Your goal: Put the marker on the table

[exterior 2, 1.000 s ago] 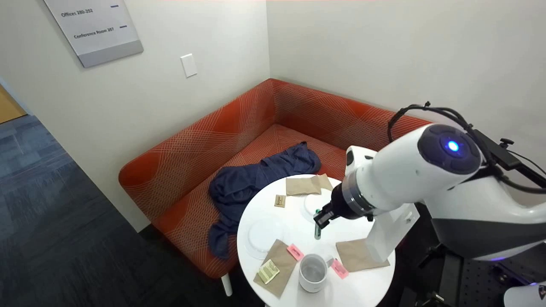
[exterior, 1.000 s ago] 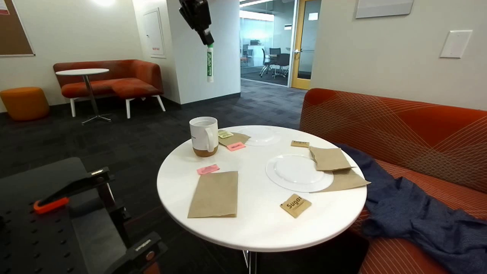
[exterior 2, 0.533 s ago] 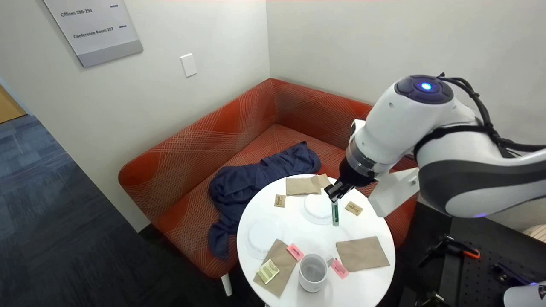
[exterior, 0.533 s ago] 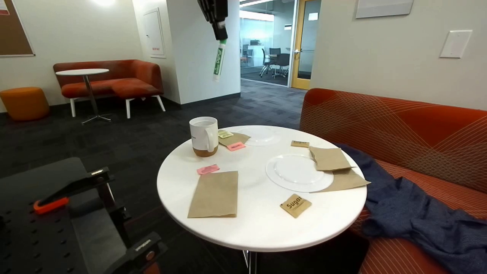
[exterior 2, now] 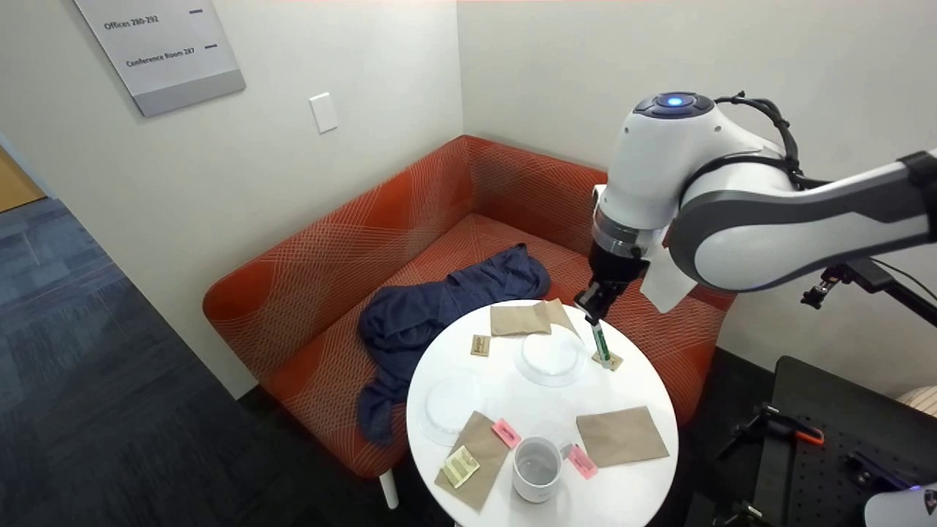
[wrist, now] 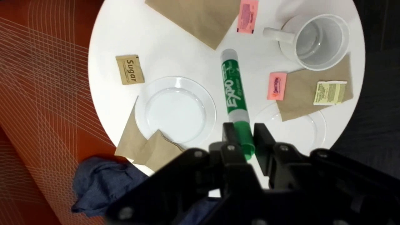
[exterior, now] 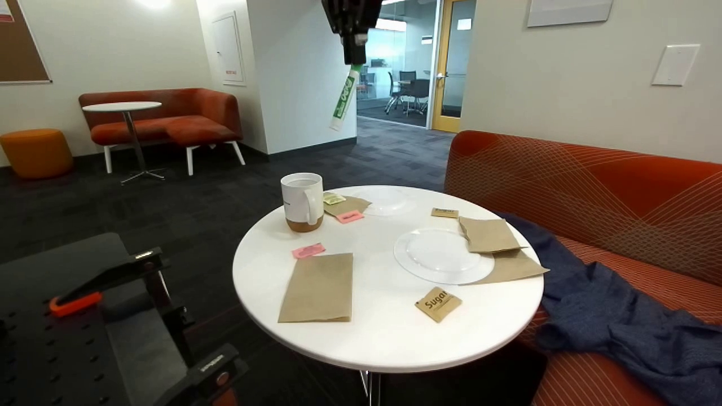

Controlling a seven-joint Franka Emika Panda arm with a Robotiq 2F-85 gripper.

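With carrying apparently the step in hand, the gripper (wrist: 244, 130), jaws closed, pinches the marker (wrist: 234, 86) by its green end well above the table (wrist: 181, 59) and should next lower it toward bare surface at the marker's ten o'clock in the wrist view, then release.

Plastic marker (wrist: 235, 86), smooth table (exterior: 372, 282), glossy plate (wrist: 176, 114) (the napkins (exterior: 318, 290) matt paper)

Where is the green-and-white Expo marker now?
In the wrist view, the marker is right of centre, left of the round white mug, its green cap held midair in the black gripper.
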